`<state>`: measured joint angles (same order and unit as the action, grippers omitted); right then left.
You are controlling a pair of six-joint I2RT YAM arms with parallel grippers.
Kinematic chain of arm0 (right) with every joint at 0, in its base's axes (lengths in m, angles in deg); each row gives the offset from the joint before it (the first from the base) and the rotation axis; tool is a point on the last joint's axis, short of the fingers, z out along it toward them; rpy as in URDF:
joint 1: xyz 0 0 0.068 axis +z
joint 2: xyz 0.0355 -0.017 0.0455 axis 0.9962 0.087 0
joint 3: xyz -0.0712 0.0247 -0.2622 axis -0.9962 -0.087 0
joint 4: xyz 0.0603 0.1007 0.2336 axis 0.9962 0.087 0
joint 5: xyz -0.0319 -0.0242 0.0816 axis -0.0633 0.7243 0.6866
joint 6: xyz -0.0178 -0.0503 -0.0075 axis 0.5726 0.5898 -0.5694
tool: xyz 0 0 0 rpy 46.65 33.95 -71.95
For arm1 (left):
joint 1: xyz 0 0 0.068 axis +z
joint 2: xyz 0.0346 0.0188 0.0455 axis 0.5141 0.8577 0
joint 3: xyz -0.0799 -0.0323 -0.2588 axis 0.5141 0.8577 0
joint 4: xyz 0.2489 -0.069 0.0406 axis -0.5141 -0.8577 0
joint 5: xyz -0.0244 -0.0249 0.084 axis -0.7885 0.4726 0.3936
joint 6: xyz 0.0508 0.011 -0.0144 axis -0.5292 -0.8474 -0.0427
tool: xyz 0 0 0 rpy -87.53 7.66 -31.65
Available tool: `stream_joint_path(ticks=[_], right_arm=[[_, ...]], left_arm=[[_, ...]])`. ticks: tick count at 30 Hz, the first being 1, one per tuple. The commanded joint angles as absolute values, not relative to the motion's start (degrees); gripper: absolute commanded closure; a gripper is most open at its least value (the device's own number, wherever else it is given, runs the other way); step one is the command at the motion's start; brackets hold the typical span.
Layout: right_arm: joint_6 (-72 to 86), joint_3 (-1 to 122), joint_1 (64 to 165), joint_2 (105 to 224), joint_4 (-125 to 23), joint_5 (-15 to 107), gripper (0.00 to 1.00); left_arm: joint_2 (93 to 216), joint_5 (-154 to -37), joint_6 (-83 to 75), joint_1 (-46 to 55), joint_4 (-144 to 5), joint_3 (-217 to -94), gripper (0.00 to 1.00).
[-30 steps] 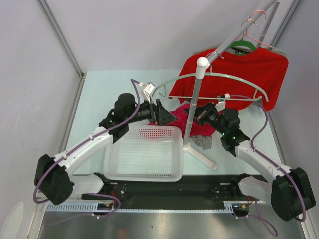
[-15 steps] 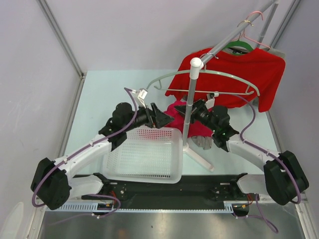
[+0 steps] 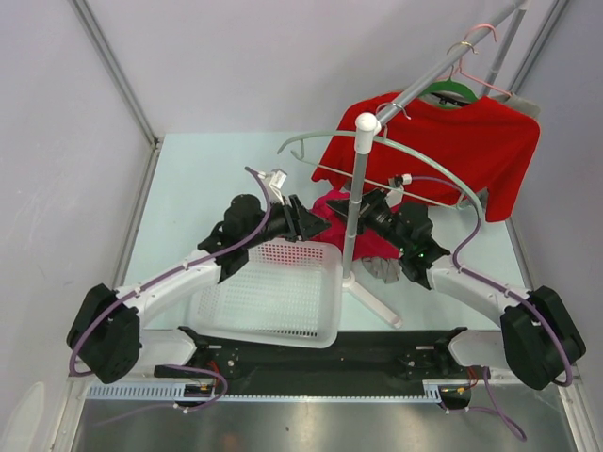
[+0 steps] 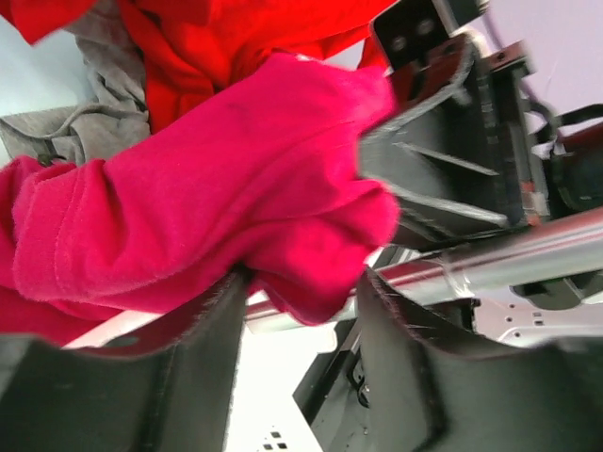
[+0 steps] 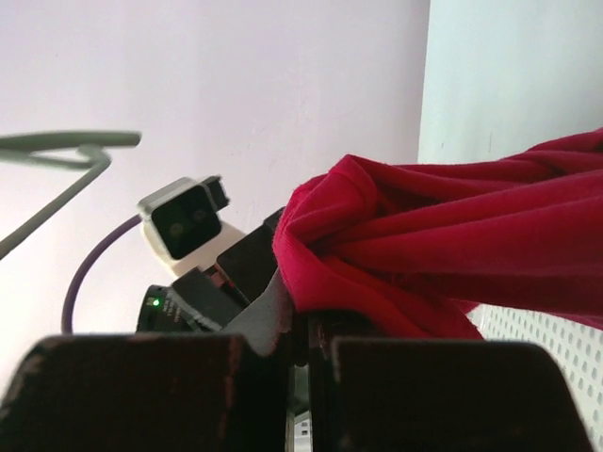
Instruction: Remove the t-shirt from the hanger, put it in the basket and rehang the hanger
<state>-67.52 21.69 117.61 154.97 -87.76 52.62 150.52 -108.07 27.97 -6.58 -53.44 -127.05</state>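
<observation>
The crimson t-shirt [image 3: 332,209] hangs bunched between my two grippers, just past the basket's far rim and off the hanger. The pale grey arched hanger [image 3: 429,158] dangles bare from the rack, above the shirt. My right gripper [image 3: 364,209] is shut on the t-shirt [image 5: 452,254], whose cloth spills from its closed fingertips [image 5: 273,311]. My left gripper [image 4: 301,301] stands half open around a hanging fold of the t-shirt [image 4: 207,207]. The left finger touches the cloth, and a small gap shows at the right finger.
A white mesh basket [image 3: 273,320] sits in front of the arms. The rack's upright pole [image 3: 356,188] and foot [image 3: 377,306] stand between the grippers. A scarlet t-shirt [image 3: 452,141] on a green hanger, a pink wire hanger [image 3: 485,56] and a grey cloth [image 3: 382,270] are to the right.
My left gripper moved down onto the t-shirt and its jaws narrowed around a fold. The right arm carried the shirt slightly leftward. The hanger's left end swung up.
</observation>
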Motion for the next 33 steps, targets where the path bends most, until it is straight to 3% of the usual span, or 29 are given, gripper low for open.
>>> stream_joint_path(ticks=[1,6,8,10,11,14,17,20,28,33], right_arm=[[-66.1,23.7,119.9,150.4,-91.0,54.1,1.00],[-65.8,23.3,119.9,149.1,-90.2,54.4,0.98],[-64.3,23.3,119.8,148.2,-87.6,53.9,0.88],[-62.8,23.3,119.7,146.5,-85.0,52.7,0.74],[-61.4,23.3,119.5,145.7,-81.1,52.0,0.60],[-58.2,23.3,118.1,141.7,-72.0,48.3,0.32],[-56.5,22.9,117.0,137.4,-63.7,43.8,0.16],[-55.6,21.1,114.1,133.8,-59.0,42.3,0.13],[-57.3,14.9,104.4,127.2,-52.0,46.6,0.13],[-55.8,13.8,103.9,125.4,-43.4,44.4,0.16]], left_arm=[[151.9,-106.9,28.3,-8.1,-51.6,-130.0,0.52],[151.7,-105.2,28.1,-8.1,-51.8,-131.2,0.88],[150.6,-103.6,28.0,-8.1,-52.9,-132.2,1.00],[149.3,-102.5,27.8,-8.1,-53.5,-132.5,1.00],[148.5,-101.2,27.9,-8.1,-53.7,-132.4,1.00],[145.0,-99.6,27.9,-8.1,-54.9,-131.8,1.00],[141.7,-98.2,27.0,-8.1,-56.6,-131.9,1.00],[139.3,-97.2,25.3,-8.1,-59.2,-133.7,1.00],[136.7,-92.9,23.2,-7.3,-66.4,-139.8,1.00],[136.4,-92.7,23.7,-3.7,-72.6,-143.1,1.00]])
